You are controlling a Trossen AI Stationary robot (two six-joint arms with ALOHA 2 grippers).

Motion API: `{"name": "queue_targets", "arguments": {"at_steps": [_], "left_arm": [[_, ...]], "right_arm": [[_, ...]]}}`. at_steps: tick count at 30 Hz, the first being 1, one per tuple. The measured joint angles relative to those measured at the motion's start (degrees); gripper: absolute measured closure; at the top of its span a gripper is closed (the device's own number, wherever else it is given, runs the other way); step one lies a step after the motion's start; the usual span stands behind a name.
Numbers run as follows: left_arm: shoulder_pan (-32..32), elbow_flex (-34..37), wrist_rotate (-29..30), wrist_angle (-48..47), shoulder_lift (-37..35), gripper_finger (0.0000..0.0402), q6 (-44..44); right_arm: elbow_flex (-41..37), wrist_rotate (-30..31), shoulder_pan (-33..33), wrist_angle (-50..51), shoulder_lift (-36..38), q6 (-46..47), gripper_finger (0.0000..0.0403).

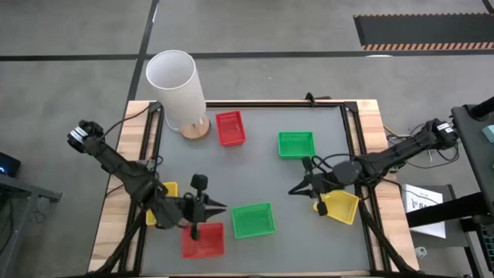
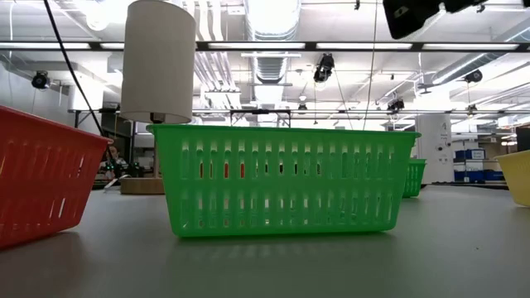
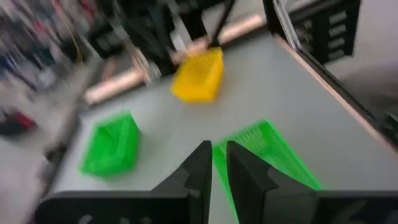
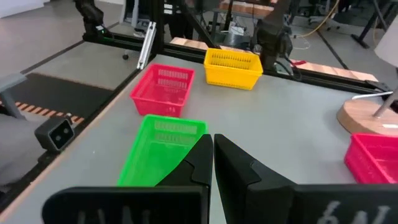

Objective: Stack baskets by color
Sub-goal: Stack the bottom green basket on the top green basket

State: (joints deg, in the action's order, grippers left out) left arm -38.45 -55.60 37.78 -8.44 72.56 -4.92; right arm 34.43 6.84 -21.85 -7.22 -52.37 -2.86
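Note:
Six baskets stand on their bottoms on the grey table. They are a red basket (image 1: 230, 127) at the far side, a red one (image 1: 203, 239) at the near edge, a green one (image 1: 296, 144) at the far right, a green one (image 1: 252, 219) near the middle, a yellow one (image 1: 162, 202) under my left arm and a yellow one (image 1: 340, 205) under my right arm. My left gripper (image 1: 222, 207) hovers beside the near green basket (image 3: 267, 155), its fingers a narrow gap apart with nothing between them. My right gripper (image 1: 293, 190) hangs shut and empty between the two green baskets.
A tall white cylinder (image 1: 176, 85) on a round wooden base (image 1: 194, 130) stands at the table's far left corner. A black frame rail (image 1: 349, 139) runs round the table. Bare grey table lies in the middle (image 1: 255, 174).

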Motion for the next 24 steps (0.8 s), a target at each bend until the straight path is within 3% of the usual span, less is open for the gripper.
{"name": "queue_targets", "arguments": {"at_steps": [8, 12, 16, 24], "left_arm": [[4.2, 17.1, -0.1, 45.2, -1.5, 0.0371, -30.6], [6.2, 23.0, -0.1, 59.7, -1.4, 0.0371, -36.0], [7.5, 25.8, -0.1, 66.6, -1.5, 0.0371, -36.5], [8.9, 26.3, 0.2, 70.6, -1.8, 0.0371, -43.0]], "right_arm": [[1.9, 4.2, -4.6, -7.7, -9.0, 2.4, 0.0394], [5.9, 4.0, -5.2, -7.6, -14.7, 4.0, 0.0394], [11.2, 3.4, -6.0, -3.9, -19.6, 4.9, 0.0394], [24.1, 3.3, -7.7, 8.1, -29.2, 8.7, 0.0394]]}}
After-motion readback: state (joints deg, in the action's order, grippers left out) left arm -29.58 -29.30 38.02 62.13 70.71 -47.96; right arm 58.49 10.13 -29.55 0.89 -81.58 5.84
